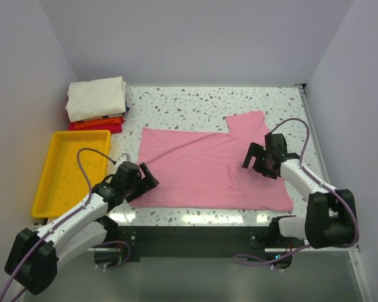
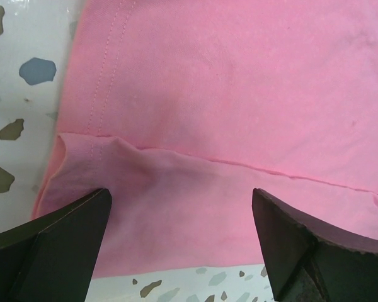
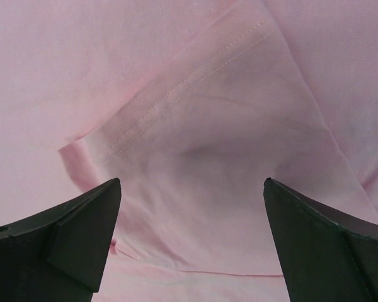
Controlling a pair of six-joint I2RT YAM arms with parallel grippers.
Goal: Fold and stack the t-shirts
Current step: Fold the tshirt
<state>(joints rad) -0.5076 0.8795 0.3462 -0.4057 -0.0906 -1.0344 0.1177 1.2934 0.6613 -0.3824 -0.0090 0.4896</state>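
Note:
A light pink t-shirt lies spread flat across the middle of the speckled table, one sleeve sticking up at the back right. A stack of folded shirts stands at the back left: cream-white on top, orange and red under it. My left gripper is open just above the shirt's near left corner. My right gripper is open over a folded-in sleeve at the shirt's right side. Neither holds cloth.
A yellow plastic tray sits at the left, beside the left arm. White walls close the table at the back and both sides. Bare table shows behind the pink shirt.

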